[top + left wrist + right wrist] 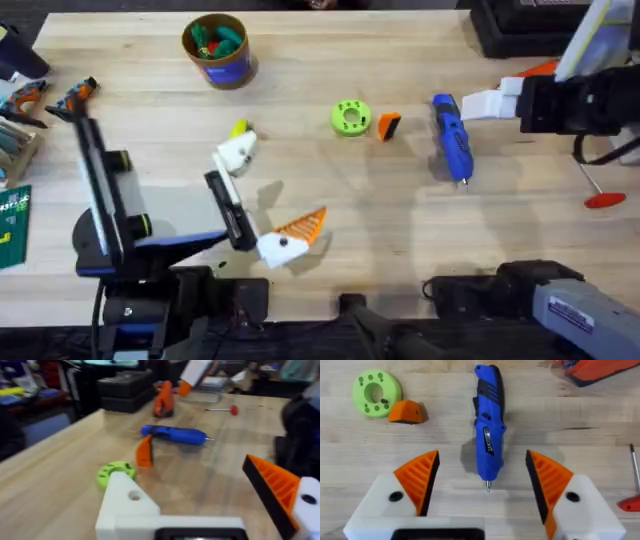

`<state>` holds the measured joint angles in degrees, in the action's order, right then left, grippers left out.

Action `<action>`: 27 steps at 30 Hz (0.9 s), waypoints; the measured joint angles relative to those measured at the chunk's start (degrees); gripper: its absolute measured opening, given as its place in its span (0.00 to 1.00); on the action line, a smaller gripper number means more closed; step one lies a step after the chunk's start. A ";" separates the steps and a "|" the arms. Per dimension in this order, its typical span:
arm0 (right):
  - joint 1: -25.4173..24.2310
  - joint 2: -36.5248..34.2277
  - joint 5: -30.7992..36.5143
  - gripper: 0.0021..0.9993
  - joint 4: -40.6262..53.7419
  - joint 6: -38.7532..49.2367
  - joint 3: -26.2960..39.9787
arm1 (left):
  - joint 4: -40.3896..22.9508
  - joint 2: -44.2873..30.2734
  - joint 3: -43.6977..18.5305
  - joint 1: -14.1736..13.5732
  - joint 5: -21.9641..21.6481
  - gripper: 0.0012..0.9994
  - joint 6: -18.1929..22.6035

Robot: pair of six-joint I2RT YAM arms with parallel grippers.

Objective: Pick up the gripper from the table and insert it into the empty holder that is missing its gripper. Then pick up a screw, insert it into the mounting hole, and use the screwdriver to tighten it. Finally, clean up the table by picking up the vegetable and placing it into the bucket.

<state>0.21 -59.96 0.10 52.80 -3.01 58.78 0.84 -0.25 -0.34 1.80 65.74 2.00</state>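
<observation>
right end effector (pixel 482 485) open over screwdriver (pixel 488 425) | overhead: bucket (pixel 218 50) | left end effector (pixel 210 500) open

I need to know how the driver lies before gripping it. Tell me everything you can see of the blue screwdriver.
The blue screwdriver is a pen-shaped plastic body with black grip ridges, a small label and a thin metal bit at its tip. It lies flat on the wooden table, right of the orange gripper and touching nothing else. The right gripper hovers over its tip end, fingers open to either side.
</observation>
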 joint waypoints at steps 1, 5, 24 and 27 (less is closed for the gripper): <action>0.00 0.00 0.00 0.99 0.00 0.00 0.00 | -1.17 0.00 0.00 0.00 1.53 0.99 0.02; 0.00 0.00 0.00 0.99 0.00 0.00 0.00 | -7.50 0.00 0.00 0.00 5.01 0.99 0.14; 0.00 0.00 0.00 0.99 0.00 0.00 0.00 | -8.94 -0.04 -0.09 0.00 7.10 0.99 0.13; 0.00 0.00 -0.02 0.99 0.00 0.00 0.00 | -8.35 -0.04 -0.09 0.00 4.50 0.99 0.15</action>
<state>0.21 -59.96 0.08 52.80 -3.01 58.78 -7.51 -0.30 -0.43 1.80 70.24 2.15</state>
